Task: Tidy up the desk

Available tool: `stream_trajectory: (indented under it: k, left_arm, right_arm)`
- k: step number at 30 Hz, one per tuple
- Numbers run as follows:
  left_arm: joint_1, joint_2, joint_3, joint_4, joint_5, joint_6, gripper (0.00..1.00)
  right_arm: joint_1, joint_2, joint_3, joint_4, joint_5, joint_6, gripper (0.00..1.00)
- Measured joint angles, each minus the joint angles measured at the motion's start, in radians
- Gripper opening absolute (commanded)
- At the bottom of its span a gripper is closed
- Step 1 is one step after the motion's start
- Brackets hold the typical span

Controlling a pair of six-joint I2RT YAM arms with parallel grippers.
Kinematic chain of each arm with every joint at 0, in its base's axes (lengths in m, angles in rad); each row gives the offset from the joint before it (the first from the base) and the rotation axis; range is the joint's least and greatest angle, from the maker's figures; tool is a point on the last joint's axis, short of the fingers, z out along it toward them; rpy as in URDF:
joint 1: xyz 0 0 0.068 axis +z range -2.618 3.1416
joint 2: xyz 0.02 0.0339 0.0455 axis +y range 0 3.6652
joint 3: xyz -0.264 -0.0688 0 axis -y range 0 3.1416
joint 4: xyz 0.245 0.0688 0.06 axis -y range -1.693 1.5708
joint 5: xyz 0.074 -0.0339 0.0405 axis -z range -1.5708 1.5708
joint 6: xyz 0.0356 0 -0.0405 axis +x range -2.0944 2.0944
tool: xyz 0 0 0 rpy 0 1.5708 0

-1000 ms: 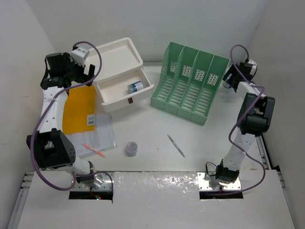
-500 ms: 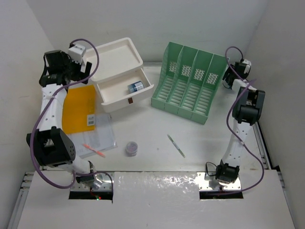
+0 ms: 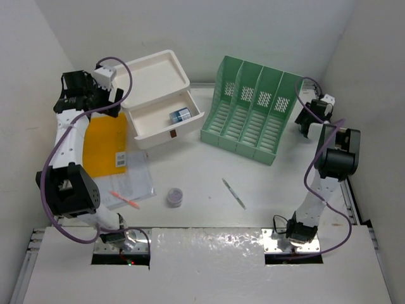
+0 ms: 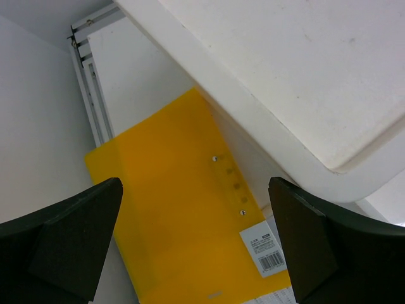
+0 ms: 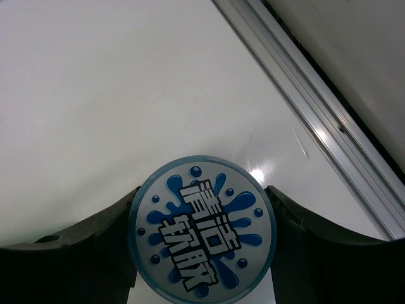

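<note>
The desk (image 3: 202, 168) is a wide white tabletop with a silver rail (image 5: 316, 107) along its right edge. My right gripper (image 3: 310, 120) is down at the far right corner to the right of the green rack. Its fingers (image 5: 95, 253) press both sides of a round tin (image 5: 202, 228) with a blue splash label, so it is shut on the tin. My left gripper (image 4: 196, 240) hangs open over a yellow folder (image 4: 171, 215) lying at the far left, right beside the white drawer box (image 4: 285, 76). Nothing sits between its fingers.
The white drawer box (image 3: 158, 88) has one drawer pulled out with a small blue box (image 3: 180, 115) inside. A green slotted file rack (image 3: 253, 107) stands at the back. A clear sleeve of papers (image 3: 133, 177), a red pen (image 3: 125, 199), a small purple jar (image 3: 175, 197) and a pen (image 3: 233, 193) lie near the front.
My right gripper has come down onto the desk at the far right corner and its fingers have closed in on the round tin. The left gripper shifted only slightly.
</note>
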Motion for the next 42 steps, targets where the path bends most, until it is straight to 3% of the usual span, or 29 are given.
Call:
stream_trajectory:
  k: [5,11,17,20,24,31,37,42]
  left_arm:
    - [-0.002,-0.032,-0.003,-0.014,0.035,0.024,1.00]
    - [-0.010,-0.129,-0.030,-0.064,0.134,0.095,1.00]
    - [-0.092,-0.215,-0.043,-0.140,0.304,0.119,1.00]
    - [-0.216,-0.217,-0.043,-0.162,0.359,0.068,1.00]
    - [-0.329,-0.208,-0.042,-0.156,0.449,-0.072,1.00]
    - [-0.334,-0.228,-0.064,0.003,0.596,-0.397,1.00]
    - [-0.343,-0.267,-0.141,0.095,0.640,-0.570,1.00]
    - [-0.344,-0.267,-0.167,0.084,0.659,-0.588,1.00]
  right_arm:
    - [0.013,-0.216,-0.204,0.004,0.013,0.001,0.00]
    - [0.043,-0.641,-0.414,-0.061,0.039,0.001,0.00]
    - [0.083,-1.050,-0.421,-0.222,-0.071,-0.046,0.00]
    - [0.212,-1.154,-0.386,-0.251,-0.207,-0.097,0.00]
    - [0.488,-1.164,-0.377,-0.233,-0.395,-0.182,0.00]
    - [0.838,-1.003,-0.486,-0.004,-0.536,-0.277,0.00]
    - [1.037,-0.769,-0.448,0.153,-0.565,-0.368,0.00]
    - [1.093,-0.687,-0.411,0.272,-0.563,-0.390,0.00]
